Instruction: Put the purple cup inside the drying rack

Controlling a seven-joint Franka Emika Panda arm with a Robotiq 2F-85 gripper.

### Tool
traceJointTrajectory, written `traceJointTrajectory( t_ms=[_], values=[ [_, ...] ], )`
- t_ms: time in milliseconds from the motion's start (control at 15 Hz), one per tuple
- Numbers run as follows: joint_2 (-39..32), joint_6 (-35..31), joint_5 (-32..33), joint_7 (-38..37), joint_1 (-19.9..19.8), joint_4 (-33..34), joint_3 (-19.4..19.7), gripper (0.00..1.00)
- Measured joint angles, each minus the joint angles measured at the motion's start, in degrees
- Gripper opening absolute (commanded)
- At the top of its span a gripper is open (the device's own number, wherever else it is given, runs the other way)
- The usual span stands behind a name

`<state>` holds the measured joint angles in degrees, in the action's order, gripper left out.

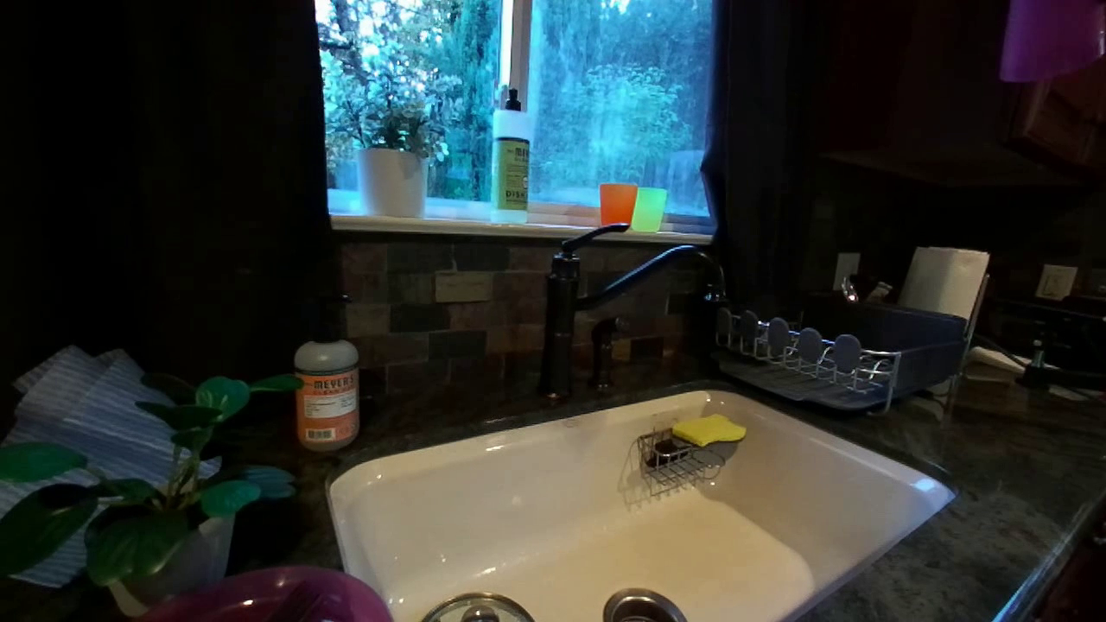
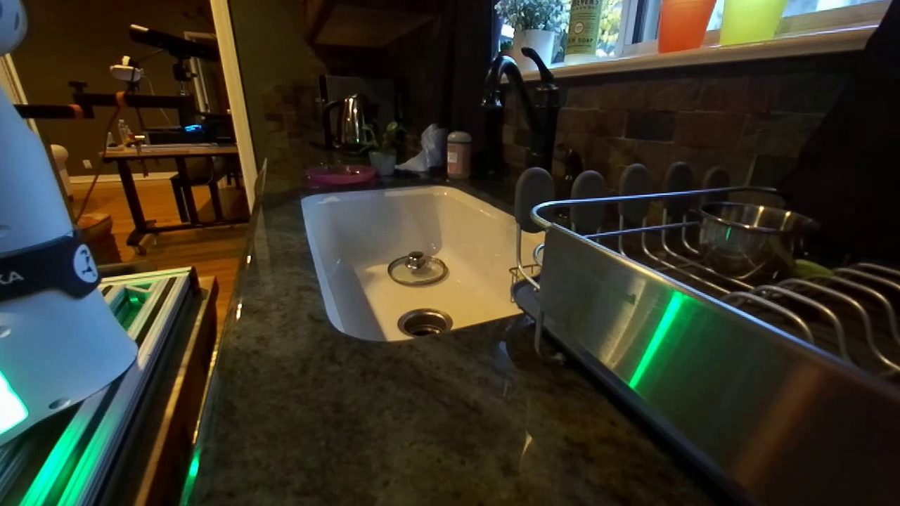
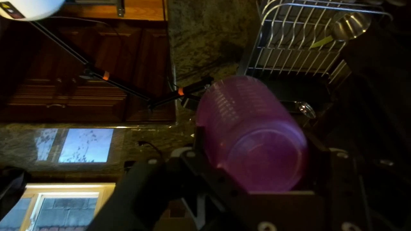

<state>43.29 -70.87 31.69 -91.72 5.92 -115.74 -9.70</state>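
Tool [image 3: 257,144] gripping the purple cup [image 3: 250,109], one finger at either side of its wall in the wrist view, a round end of the cup turned toward that camera. In an exterior view the same cup [image 1: 1050,39] shows high in the upper right corner, cut off by the frame; it is raised off the bench [image 2: 380,422] and is apart from the drying rack [image 2: 619,309]. Rack stands on the bench just beside the sink [image 1: 536,466], seen in both exterior views; a steel vessel [image 3: 351,27] rests among its wires. In the sink, a glass lid [image 2: 418,269] lies near the drain [image 2: 425,323]; on the sink wall, a wire holder [image 1: 678,471] carries a yellow sponge [image 1: 708,429]. Magenta vessel [image 2: 341,176] sits on the bench past the sink's other end, near a potted plant [image 2: 383,161]. Orange cup [image 1: 618,205] and green cup [image 1: 650,210] stand side by side on the window sill [image 1: 467,226]. White robot base [image 2: 56,316] at the bench's front side, green light on its mount.
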Motion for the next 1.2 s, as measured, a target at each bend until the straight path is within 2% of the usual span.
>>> traceJointTrajectory(
  t_ms=[333,533,667,933,1000,1200],
  values=[
    [2.0,-18.2,-2.9,5.7,-4.4,-3.2,13.6,0.45],
    [1.0,-30.1,-9.8,10.2,-7.8,-5.7,20.9,0.45],
    [-1.0,-34.7,-15.8,13.9,-9.8,-6.2,24.4,0.45],
    [-7.0,-38.3,-27.8,20.8,-13.4,-6.2,27.8,0.45],
    [-8.7,-38.3,-30.4,21.8,-14.3,-6.2,28.1,0.70],
    [-13.1,-38.3,-33.9,22.9,-16.4,-6.1,28.0,0.70]
  ],
)
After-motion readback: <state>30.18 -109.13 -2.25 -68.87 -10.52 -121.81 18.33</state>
